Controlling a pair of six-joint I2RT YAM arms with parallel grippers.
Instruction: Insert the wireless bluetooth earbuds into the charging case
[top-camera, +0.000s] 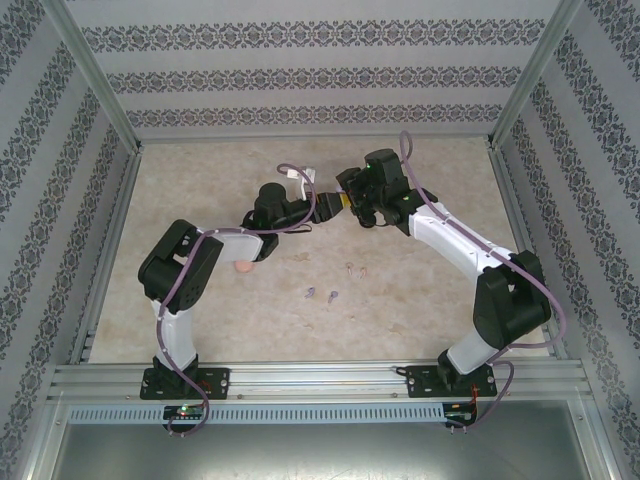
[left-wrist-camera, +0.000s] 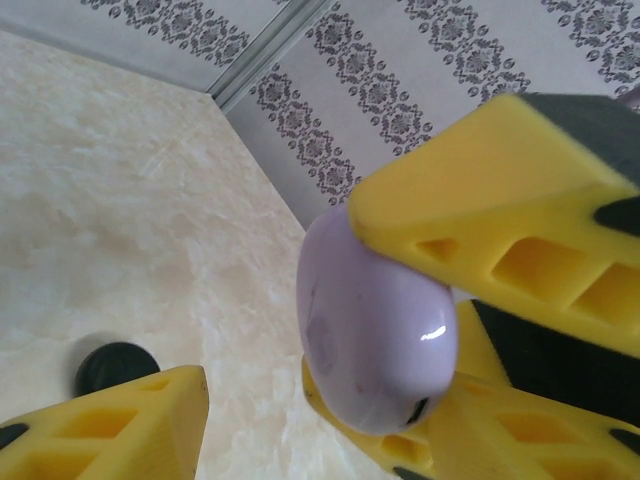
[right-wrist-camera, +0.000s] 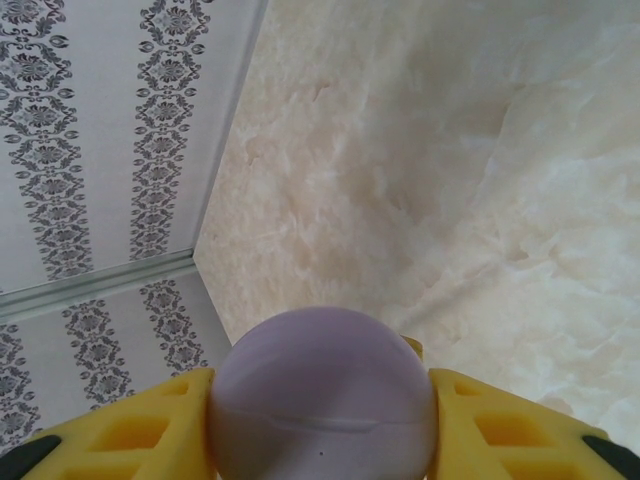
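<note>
My right gripper is shut on a round purple charging case, whose lid seam looks closed. It holds the case above the table's far middle. In the left wrist view the same purple case sits between the right gripper's yellow fingers. My left gripper is open around it. One finger is close under the case and the other finger stands well clear. The two grippers meet in the top view, left and right. Two purple earbuds and two pale pink earbuds lie loose on the table.
A pink round case lies by the left arm's elbow. A black round case rests on the marble table below the right gripper. Patterned walls and a metal frame close in the table.
</note>
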